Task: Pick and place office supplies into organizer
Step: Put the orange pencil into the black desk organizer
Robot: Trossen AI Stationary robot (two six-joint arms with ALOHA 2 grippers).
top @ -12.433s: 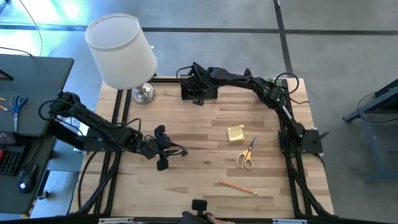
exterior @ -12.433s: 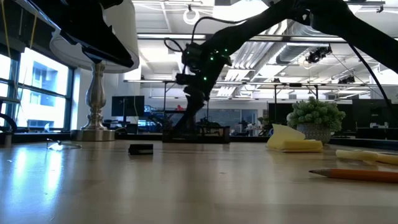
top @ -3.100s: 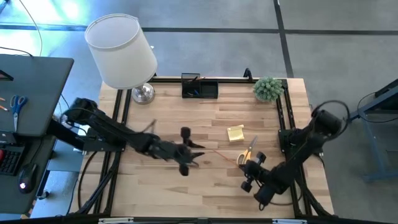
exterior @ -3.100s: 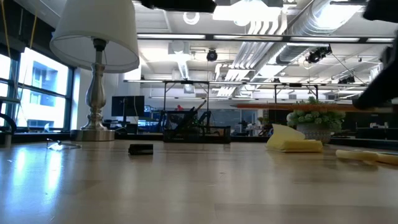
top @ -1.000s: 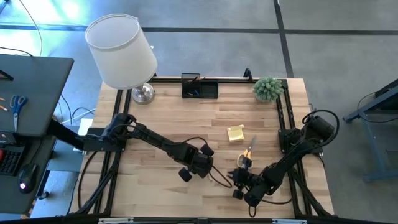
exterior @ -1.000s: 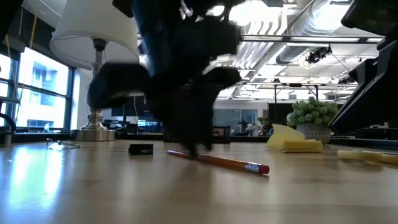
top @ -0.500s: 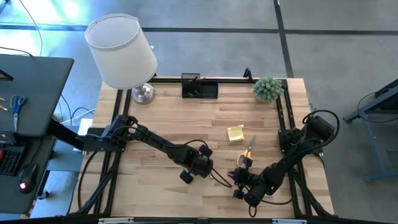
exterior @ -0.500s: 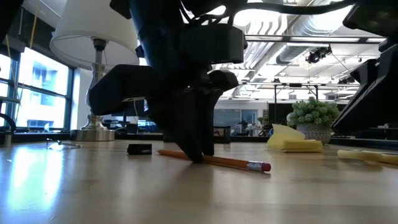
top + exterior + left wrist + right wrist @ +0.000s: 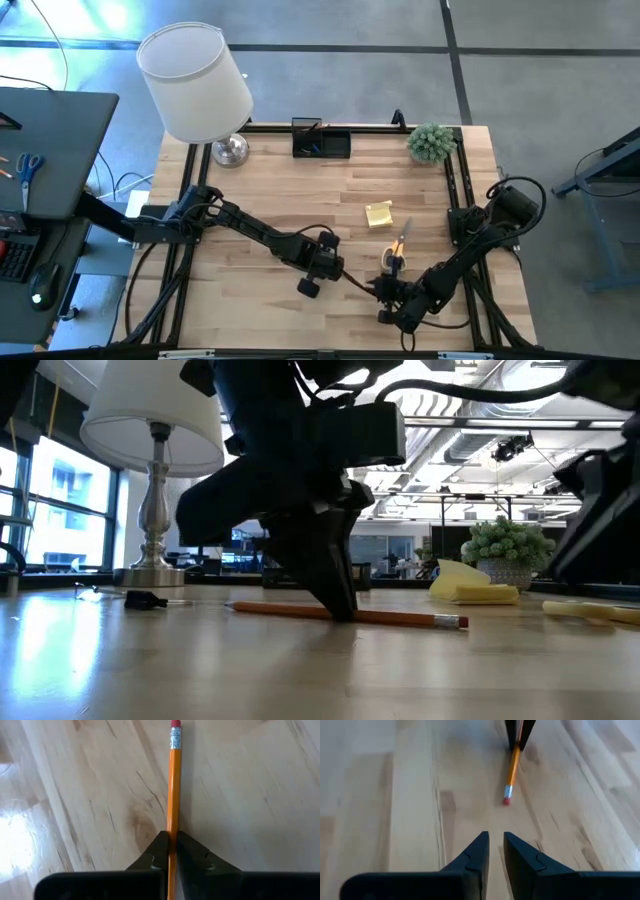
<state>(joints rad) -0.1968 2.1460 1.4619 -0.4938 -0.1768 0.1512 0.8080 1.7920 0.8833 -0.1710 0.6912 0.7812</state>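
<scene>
While the pencil (image 9: 173, 790) lay flat on the desk (image 9: 260, 190), the left pincer (image 9: 330, 268) was clamped shut on its shaft, eraser end pointing at the right pincer (image 9: 493, 851), which sat just beyond with its fingers slightly parted around nothing. Near the pencil lay the orange-handled scissors (image 9: 396, 249) and the yellow sticky-note pad (image 9: 379, 214). Well apart from the pencil, the organizer (image 9: 321, 141) stood at the desk's far edge between the lamp (image 9: 197, 86) and a small plant (image 9: 431, 142).
</scene>
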